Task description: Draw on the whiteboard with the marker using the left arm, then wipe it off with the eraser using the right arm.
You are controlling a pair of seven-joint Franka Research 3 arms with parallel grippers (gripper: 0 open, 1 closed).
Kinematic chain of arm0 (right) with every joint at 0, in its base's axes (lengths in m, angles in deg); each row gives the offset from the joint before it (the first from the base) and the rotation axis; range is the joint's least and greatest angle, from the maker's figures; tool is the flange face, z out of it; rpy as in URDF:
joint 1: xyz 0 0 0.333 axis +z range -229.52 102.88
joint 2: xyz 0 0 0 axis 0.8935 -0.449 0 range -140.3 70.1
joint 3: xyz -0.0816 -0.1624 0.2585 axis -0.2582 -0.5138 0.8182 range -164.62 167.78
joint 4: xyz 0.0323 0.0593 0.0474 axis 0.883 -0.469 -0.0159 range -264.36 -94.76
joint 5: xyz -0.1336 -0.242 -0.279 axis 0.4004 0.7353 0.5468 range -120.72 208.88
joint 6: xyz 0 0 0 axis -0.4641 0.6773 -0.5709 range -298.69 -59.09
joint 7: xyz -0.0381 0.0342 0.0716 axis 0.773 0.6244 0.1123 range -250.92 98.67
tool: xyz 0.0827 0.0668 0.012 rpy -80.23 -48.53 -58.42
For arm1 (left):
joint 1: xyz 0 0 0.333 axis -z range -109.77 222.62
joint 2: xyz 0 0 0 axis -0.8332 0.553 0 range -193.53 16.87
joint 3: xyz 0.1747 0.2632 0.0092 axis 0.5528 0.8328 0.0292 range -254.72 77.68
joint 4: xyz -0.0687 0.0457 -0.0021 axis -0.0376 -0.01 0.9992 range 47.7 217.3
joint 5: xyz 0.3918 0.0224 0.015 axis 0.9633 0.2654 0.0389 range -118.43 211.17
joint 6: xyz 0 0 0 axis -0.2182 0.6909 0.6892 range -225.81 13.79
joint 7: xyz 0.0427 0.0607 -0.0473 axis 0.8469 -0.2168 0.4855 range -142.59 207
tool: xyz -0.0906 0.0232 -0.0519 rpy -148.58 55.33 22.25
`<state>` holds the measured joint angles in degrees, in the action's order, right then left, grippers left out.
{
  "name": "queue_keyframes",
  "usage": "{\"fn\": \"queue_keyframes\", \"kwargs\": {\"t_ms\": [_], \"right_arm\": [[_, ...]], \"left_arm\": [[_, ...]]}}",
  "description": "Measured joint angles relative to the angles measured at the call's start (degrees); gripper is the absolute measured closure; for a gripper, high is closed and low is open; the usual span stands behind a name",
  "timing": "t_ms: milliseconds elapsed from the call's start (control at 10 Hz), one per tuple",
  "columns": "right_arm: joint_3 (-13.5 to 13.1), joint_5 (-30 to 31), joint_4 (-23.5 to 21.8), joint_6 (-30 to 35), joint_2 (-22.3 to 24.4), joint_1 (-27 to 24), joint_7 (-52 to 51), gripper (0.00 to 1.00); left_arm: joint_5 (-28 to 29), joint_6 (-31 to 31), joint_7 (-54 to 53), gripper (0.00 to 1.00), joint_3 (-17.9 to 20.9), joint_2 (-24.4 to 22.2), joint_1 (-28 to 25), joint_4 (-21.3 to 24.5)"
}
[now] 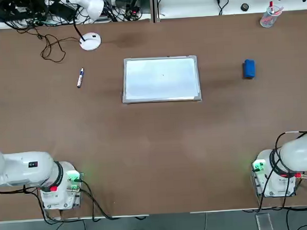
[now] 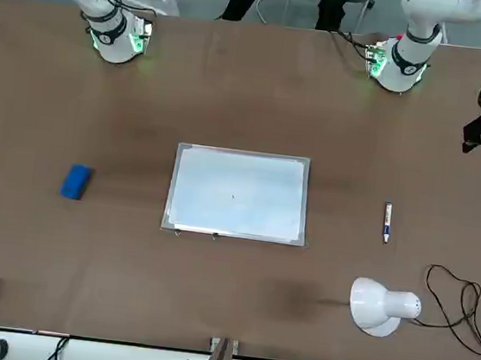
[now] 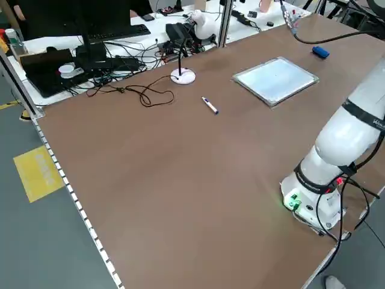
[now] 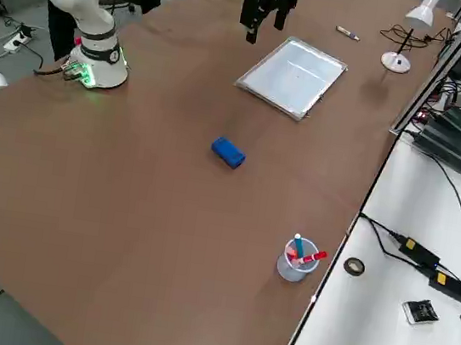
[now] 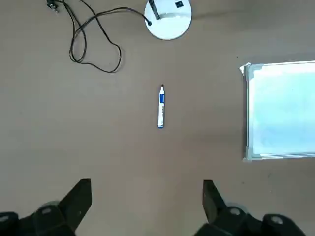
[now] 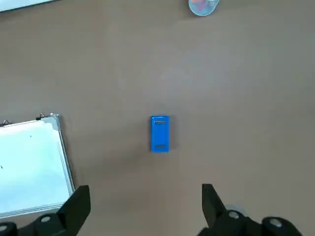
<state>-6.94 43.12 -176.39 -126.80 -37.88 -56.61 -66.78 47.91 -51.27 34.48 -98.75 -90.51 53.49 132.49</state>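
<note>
Waiting above the bench (image 1: 155, 146), both arms are high and nothing is held, so I judge the task has not begun. The left gripper (image 5: 146, 209) hangs with its fingers spread wide, and the right gripper (image 6: 145, 211) is spread in the same way, both empty.

Going away from the robot's bases, the whiteboard (image 1: 161, 78) lies flat in the middle of the bench. It is a white rectangle with a thin grey metal frame and small grey corner pieces, and its smooth surface looks clean except for perhaps a tiny speck. On the robot's left side, well apart from the board, the marker (image 1: 80, 77) lies on the bench: a slim white pen with a blue label and a dark bare tip. On the right side, also well apart, lies the eraser (image 1: 249, 68), a small bright blue block with rounded edges.

The bench top is plain, matt brown. Farther back stand a white lamp (image 1: 90, 41) with a round foot and a black cable, and at the far right a clear plastic cup (image 1: 267, 17) with red items.

The first step is picking up the marker. The left gripper must descend and close across the thin barrel. The cap seems to be off, which suits drawing.
</note>
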Motion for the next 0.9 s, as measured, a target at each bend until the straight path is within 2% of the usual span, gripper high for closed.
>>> {"fn": "queue_keyframes", "kwargs": {"t_ms": [400, 900], "right_arm": [[-0.03, 0.0, 0.0, 0.0, 0.01, 0.0, 0.0, 0.0], [-0.06, 0.0, -0.02, 0.0, 0.03, 0.0, 0.0, 0.0]], "left_arm": [[0.0, -2.61, 0.0, 0.0, 0.04, 2.18, -0.03, 2.31], [0.0, -15.7, 0.01, 0.0, 0.08, 3.34, -0.08, 13.52]]}}
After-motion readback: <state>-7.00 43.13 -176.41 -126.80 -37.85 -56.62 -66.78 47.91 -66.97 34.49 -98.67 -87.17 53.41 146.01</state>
